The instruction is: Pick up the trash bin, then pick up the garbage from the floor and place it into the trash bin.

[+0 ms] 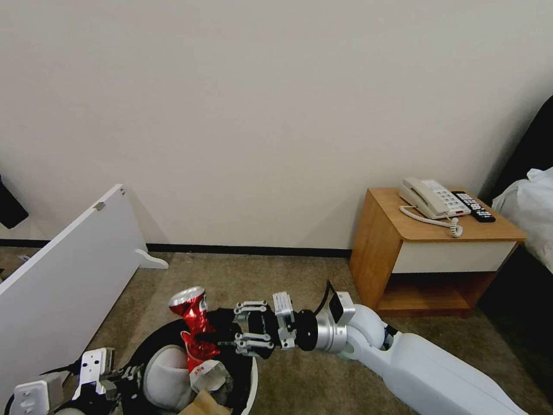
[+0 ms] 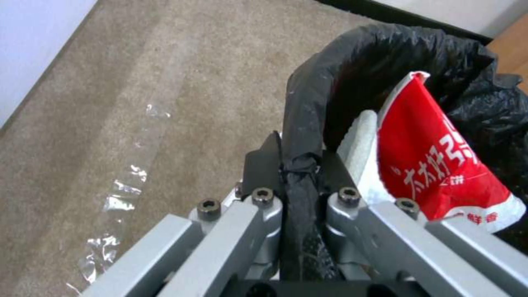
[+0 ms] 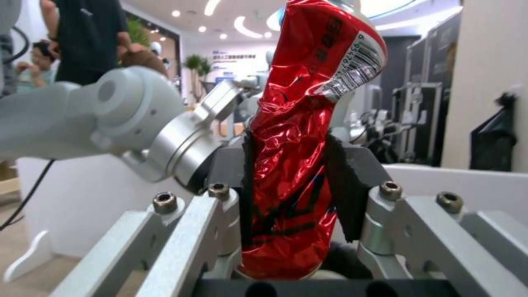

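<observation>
Left gripper (image 2: 300, 198) is holding trash bin (image 1: 250, 383) up, jaws clamped on bag-lined rim. Slipper (image 1: 167, 377), red-and-white wrapper (image 2: 440, 165) and brown paper bag (image 1: 204, 403) are already lying inside. Right gripper (image 1: 245, 328) is hovering over bin mouth, jaws clamped on crushed red can (image 1: 196, 328), not yet dropped. Task is looking well advanced; floor (image 1: 276, 276) in view is still showing a piece of clear plastic.

Can (image 1: 194, 325) above bin (image 1: 151, 347) (well above floor)
</observation>
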{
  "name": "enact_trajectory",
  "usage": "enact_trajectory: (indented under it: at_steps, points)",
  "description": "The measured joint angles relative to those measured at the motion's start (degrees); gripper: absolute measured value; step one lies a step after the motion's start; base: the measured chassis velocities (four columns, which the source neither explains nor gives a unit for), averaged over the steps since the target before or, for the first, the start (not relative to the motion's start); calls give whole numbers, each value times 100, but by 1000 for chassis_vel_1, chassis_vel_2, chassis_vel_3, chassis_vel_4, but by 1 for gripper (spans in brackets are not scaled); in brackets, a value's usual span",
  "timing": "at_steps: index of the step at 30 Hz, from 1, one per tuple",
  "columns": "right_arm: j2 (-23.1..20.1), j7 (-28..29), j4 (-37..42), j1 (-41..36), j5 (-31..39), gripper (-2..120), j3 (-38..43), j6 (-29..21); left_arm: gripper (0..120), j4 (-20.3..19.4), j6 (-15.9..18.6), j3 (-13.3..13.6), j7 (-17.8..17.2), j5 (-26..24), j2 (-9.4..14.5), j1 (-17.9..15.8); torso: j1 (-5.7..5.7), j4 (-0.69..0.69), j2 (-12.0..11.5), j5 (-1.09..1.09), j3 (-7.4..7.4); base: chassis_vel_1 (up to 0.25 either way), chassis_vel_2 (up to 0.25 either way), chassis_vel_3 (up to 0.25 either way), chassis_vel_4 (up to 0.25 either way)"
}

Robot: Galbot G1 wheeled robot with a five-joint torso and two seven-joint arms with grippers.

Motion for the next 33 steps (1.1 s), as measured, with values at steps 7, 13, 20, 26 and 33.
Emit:
enact_trajectory:
  at_steps: [7,13,20,26,33]
  points:
    - [143,-106,-248,90,-115,28,-245,-3,4,0,0,2,0,-28,-2,-8,0,1,0,0,0,0,0,0,0]
    - [202,-123,-442,144,-228,28,-387,0,4,0,0,-4,0,-59,-4,-7,0,0,0,0,0,0,0,0,0]
    - [244,-120,-620,144,-365,28,-441,2,4,0,0,19,-5,-109,-9,-10,0,0,0,0,0,0,0,0,0]
    - [266,-21,-662,132,-407,31,-443,18,4,0,0,23,-20,-162,8,-8,0,0,0,0,0,0,0,0,0]
    - [264,90,-662,121,-434,56,-437,46,4,0,0,27,-23,-164,6,1,0,0,0,0,0,0,0,0,0]
